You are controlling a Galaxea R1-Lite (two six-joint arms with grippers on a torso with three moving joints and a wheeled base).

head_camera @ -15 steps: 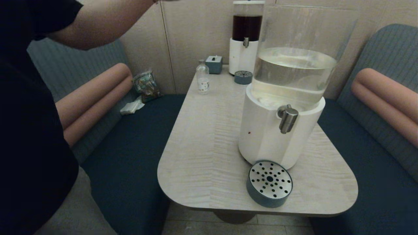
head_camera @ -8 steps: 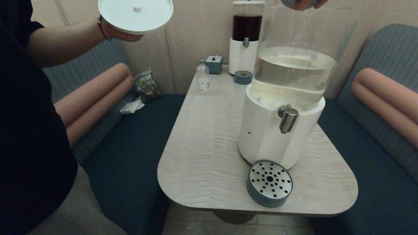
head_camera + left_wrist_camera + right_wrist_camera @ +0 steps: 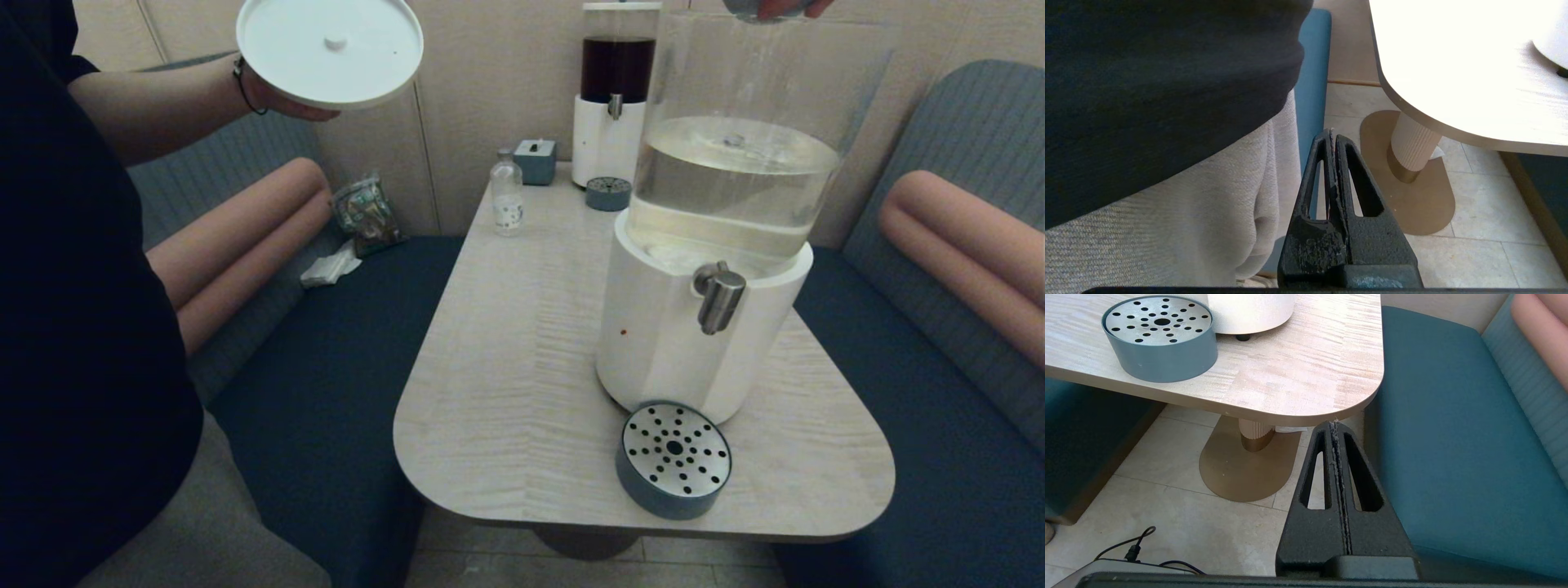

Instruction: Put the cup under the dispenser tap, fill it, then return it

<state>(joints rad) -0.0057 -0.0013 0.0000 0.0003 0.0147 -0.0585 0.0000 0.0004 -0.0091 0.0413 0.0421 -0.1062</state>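
The brushed-steel dispenser tap juts from the white base of the big clear-tank dispenser on the table. At the top edge, over the open tank, a person's hand holds a grey object. Only a sliver of it shows, so I cannot tell if it is the cup. No cup stands on the table. My left gripper hangs shut and empty below table height beside the person's leg. My right gripper is shut and empty, low by the table's near right corner.
A round blue-grey tray with perforated metal top sits below the tap, near the table's front edge. The person at the left holds the white tank lid aloft. A small clear bottle and a dark-liquid dispenser stand at the back.
The person's arm brought the white lid into view at upper left. A hand with a grey object appeared over the tank, and the water surface now ripples. My grippers show no earlier frames.
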